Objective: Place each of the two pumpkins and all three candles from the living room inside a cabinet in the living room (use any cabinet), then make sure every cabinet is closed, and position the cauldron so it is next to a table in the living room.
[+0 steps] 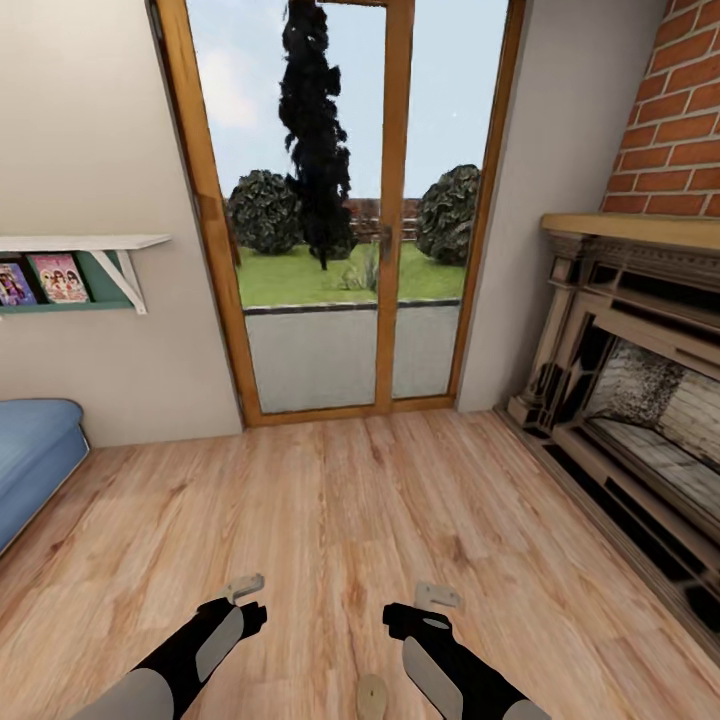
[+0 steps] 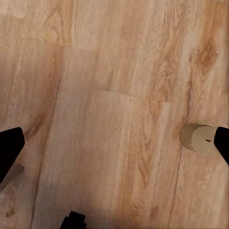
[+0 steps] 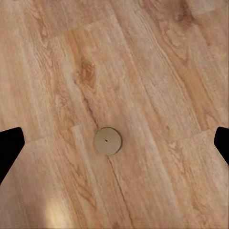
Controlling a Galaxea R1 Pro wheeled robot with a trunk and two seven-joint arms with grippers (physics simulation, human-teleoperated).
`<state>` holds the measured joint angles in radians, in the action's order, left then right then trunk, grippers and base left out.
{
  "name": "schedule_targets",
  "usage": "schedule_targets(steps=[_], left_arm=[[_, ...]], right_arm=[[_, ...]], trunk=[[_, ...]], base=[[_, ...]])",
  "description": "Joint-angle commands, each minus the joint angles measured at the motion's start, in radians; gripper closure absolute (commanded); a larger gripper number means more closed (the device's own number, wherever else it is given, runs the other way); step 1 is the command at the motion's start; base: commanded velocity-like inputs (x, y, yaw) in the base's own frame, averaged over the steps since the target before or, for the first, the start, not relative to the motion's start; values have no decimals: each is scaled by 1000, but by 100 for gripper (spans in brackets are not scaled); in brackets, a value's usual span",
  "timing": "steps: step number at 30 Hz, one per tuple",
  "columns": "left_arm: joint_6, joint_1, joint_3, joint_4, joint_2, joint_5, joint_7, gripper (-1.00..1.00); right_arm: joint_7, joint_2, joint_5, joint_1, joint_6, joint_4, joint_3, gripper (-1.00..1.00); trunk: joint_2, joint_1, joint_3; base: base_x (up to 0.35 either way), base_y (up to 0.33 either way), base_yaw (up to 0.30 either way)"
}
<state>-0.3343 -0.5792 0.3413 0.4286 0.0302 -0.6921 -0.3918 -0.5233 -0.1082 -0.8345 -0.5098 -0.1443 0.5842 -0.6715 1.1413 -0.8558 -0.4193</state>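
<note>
— Candle (image 1: pixel 372 696) first, then: where does it sit?

— On the wood plank floor (image 1: pixel 330 500), at the near edge of the head view, between the two forearms and a little closer to the right one. It is a short cream-beige cylinder, standing upright. The right wrist view looks straight down on its round top (image 3: pixel 107 140), with a dark wick dot at the centre.

— And the fingers?

— The left gripper (image 1: pixel 243 594) and the right gripper (image 1: pixel 430 603) both hang low over the bare floor, apart from each other and holding nothing. In each wrist view the two dark fingers show at opposite edges, so both pairs are spread wide. The left wrist view catches the candle (image 2: pixel 198 138) from the side, near one dark fingertip (image 2: pixel 222 140); I cannot tell whether they touch.

— What lies beyond?

— A blue sofa (image 1: pixel 30 460) at the left edge, and above it a white wall shelf (image 1: pixel 85 262) with colourful books. On the right, the ornate beige-and-black fireplace surround (image 1: pixel 630 380) under a brick chimney (image 1: pixel 675 120). Farthest off, the glazed wooden doors (image 1: pixel 345 210), shut, with grass, round bushes and a tall dark tree outside.
</note>
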Motion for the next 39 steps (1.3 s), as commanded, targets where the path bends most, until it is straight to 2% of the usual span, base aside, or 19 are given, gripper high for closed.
schedule_targets(steps=[1, 18, 27, 39], left_arm=[[-3, -1, 8, 2, 1, -9, -8, -100], [-4, -1, 8, 2, 2, -9, -8, -100], [-5, -1, 8, 2, 0, -9, -7, -100], [-6, -1, 13, 2, 0, -9, -7, -100]], right_arm=[[-7, 1, -3, -1, -4, 2, -5, -100], [-6, 1, 9, -1, 3, -7, -8, -100], [-8, 1, 0, -1, 4, -6, -7, -100], [-9, 1, 8, -1, 3, -4, -7, -100]], trunk=[[1, 0, -1], [1, 0, -1], [1, 0, -1], [1, 0, -1]], base=[[235, -160, 72], [222, -164, 18], [33, -19, 0], [0, 0, 0]])
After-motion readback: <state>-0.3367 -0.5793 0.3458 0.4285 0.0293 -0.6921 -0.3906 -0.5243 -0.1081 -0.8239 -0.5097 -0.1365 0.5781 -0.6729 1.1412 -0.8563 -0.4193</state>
